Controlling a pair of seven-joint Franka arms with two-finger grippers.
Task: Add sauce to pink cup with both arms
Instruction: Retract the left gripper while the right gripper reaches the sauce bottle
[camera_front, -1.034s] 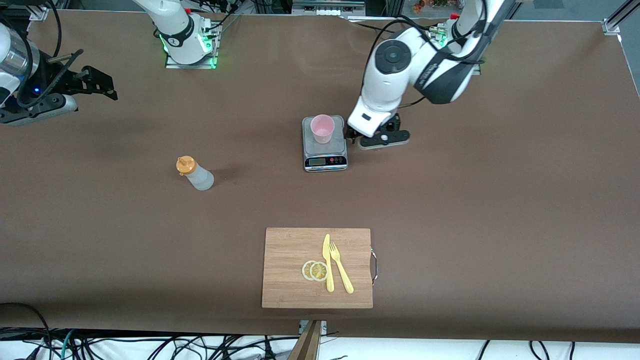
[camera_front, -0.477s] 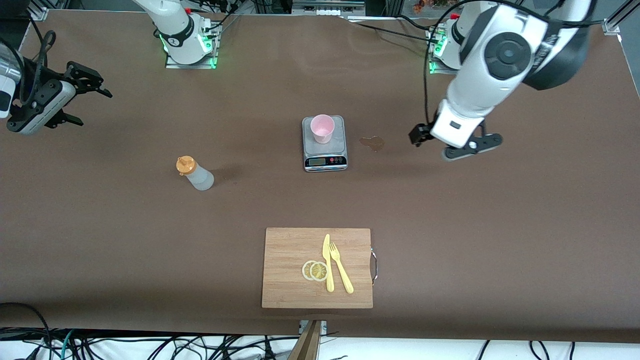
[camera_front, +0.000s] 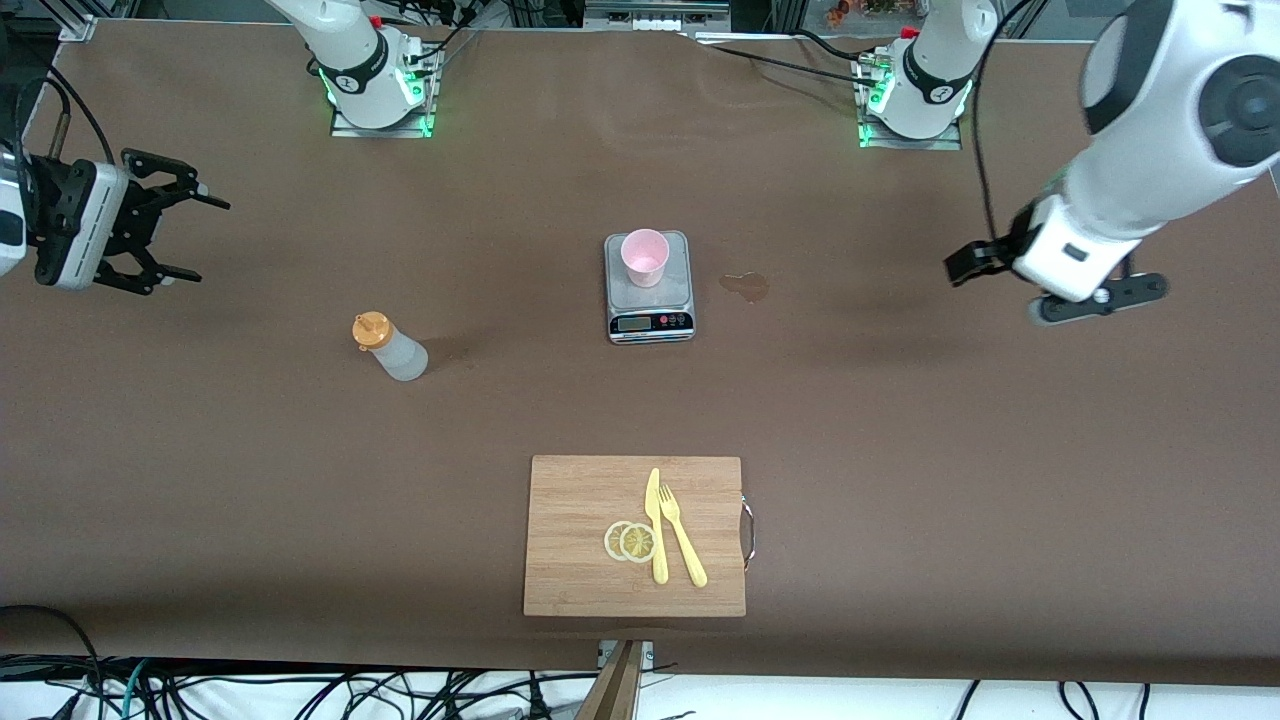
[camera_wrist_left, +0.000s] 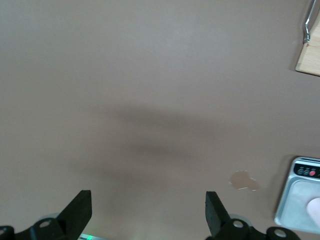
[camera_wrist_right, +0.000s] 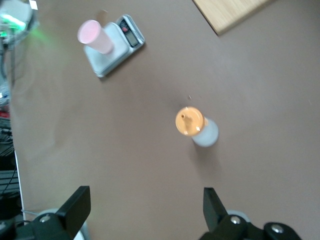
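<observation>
Right gripper (camera_front: 165, 230) is seen at the 9 o'clock edge of the front view, raised over bare brown surface (camera_front: 950, 450) at the right arm's end; jaws are spread wide, nothing between them. In the right wrist view the same jaws (camera_wrist_right: 145, 210) are seen parted, with the sauce and the scale in sight.

The sauce (camera_front: 390, 347) is found standing on the surface, cap tipped toward 10 o'clock as viewed, at roughly 4 o'clock from the right gripper and well apart from it. Open surface is noted all round the bottle (camera_wrist_right: 196, 126).

The pink cup (camera_front: 645, 257) is set upright on a small grey scale (camera_front: 650, 300) near the middle of the surface; it sits toward the scale's 12 o'clock end, with the display at 6 o'clock. A brownish wet blotch (camera_front: 746, 286) lies just beside the scale at 3 o'clock.

A wooden cutting board (camera_front: 580, 535) is placed nearer the camera, close to the surface's near edge, carrying two lemon slices (camera_front: 630, 541), a yellow knife (camera_front: 656, 525) and a yellow fork (camera_front: 682, 535).

Left gripper (camera_wrist_left: 147, 212) is held in the air over bare surface toward the left arm's end, at 3 o'clock from the blotch; jaws are released and empty. Wide clear room lies between it and the scale.
</observation>
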